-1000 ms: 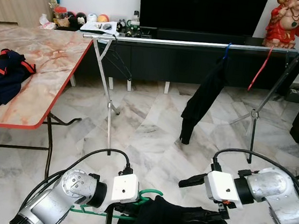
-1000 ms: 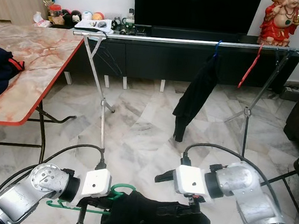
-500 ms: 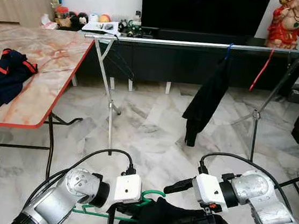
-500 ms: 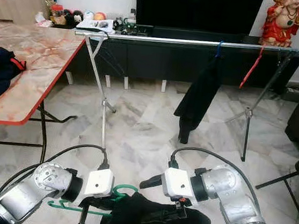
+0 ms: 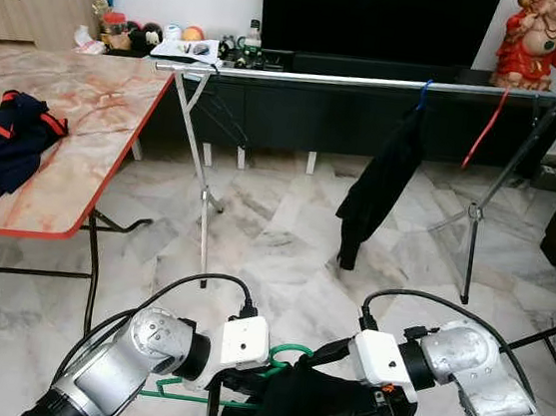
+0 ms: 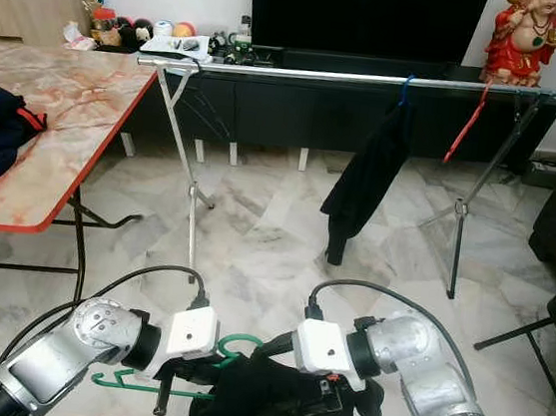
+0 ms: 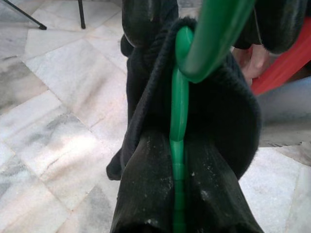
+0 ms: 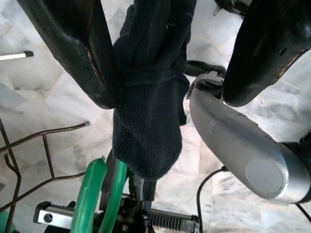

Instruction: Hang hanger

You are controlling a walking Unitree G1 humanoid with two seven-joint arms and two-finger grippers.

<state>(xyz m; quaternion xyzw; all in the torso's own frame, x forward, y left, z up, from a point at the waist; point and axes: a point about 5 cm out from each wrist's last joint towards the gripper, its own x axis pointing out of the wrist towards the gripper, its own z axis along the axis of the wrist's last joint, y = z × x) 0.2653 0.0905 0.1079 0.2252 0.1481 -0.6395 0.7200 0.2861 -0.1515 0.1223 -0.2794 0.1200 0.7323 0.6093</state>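
I see the left tool (image 5: 257, 378) clenched on the green hanger (image 5: 287, 353); the right tool (image 5: 360, 413), fingers spread, straddles its black garment (image 5: 305, 412) just beside.

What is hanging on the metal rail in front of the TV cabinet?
On the metal rail hang a dark garment on a blue hanger and an empty red hanger. The garment covers most of the blue hanger.

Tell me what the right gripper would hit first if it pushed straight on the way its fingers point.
Probably the black garment already between the right gripper's fingers, then the green hanger just beyond, though depth is hard to judge.
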